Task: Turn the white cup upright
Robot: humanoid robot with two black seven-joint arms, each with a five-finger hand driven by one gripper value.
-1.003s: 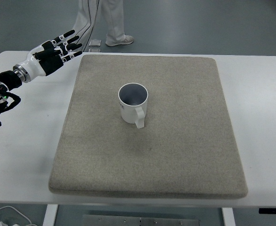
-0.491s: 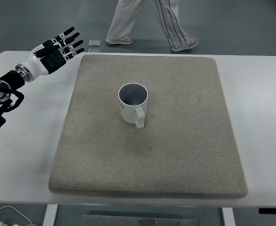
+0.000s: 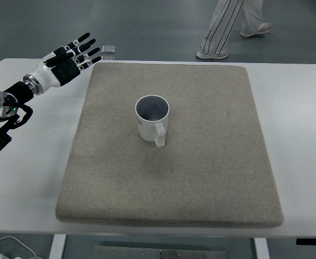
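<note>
Though upright, white cup (image 3: 152, 118) on mat (image 3: 217, 162)

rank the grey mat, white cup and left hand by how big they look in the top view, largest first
1. grey mat, by far the largest, covering most of the table
2. left hand, which is spread open
3. white cup

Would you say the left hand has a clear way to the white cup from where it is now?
Probably yes. The left hand hovers open at the far left corner of the mat, and nothing lies between it and the white cup, which stands upright mid-mat.
</note>
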